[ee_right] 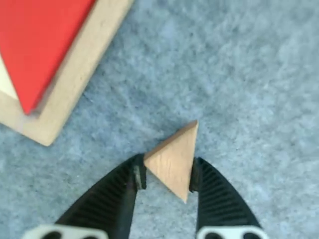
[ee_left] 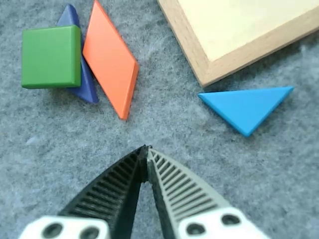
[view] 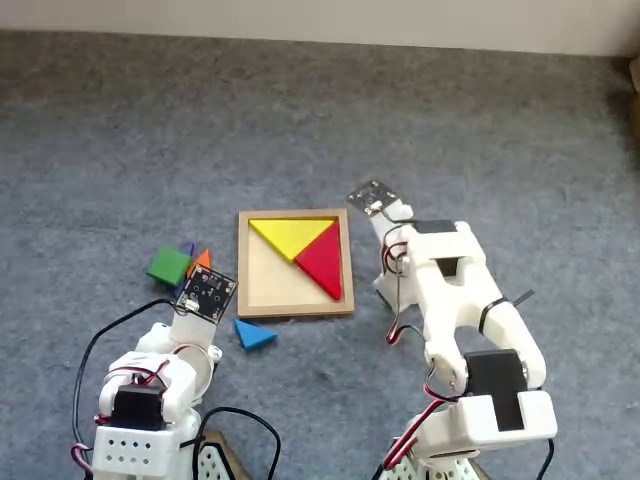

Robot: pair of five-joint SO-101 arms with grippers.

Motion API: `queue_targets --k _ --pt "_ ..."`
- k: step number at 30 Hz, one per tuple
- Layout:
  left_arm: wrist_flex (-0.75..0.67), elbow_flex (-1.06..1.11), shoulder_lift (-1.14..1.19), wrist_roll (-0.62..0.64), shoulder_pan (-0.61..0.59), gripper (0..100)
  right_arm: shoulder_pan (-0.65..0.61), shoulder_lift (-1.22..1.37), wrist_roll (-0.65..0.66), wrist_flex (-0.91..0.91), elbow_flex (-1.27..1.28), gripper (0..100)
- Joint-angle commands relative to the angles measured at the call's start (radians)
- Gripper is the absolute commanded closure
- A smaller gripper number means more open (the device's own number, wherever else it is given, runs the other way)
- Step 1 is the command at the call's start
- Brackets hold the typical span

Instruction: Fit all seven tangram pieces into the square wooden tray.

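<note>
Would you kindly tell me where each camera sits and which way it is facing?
High view: fixed above the table, looking down on the wooden tray; left arm and right arm show.
Left wrist view: on the left wrist, facing past the shut left claw to the blue triangle.
Right wrist view: on the right wrist, facing past the right claw gripping a tan triangle.
Shared: all three show the tray.

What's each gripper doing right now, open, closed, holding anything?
Left gripper: closed, holding nothing.
Right gripper: closed on a small wooden triangle.
</note>
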Motion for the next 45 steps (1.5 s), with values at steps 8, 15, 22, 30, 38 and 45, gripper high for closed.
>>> queue_targets --k 8,15,22,30,38,45 --pt "0.005 0.019 -0.031 0.008 -0.004 99 -0.013 0.005 -0.017 0.28 -0.272 92.9" --pt "0.005 0.019 -0.031 0.008 -0.004 99 -0.016 0.005 -0.017 0.406 -0.401 93.0" --pt "0.005 0.019 -0.031 0.008 -0.004 99 -0.035 0.015 -0.155 0.363 -0.406 84.1" --pt "0.005 0.019 -0.031 0.008 -0.004 99 -0.12 0.018 -0.319 0.302 -0.401 78.1" --pt "0.005 0.019 -0.031 0.008 -0.004 99 -0.119 0.016 -0.411 0.062 -0.193 78.2" --pt "0.005 0.019 -0.031 0.008 -0.004 99 -0.116 0.016 -0.417 0.028 -0.119 78.2"
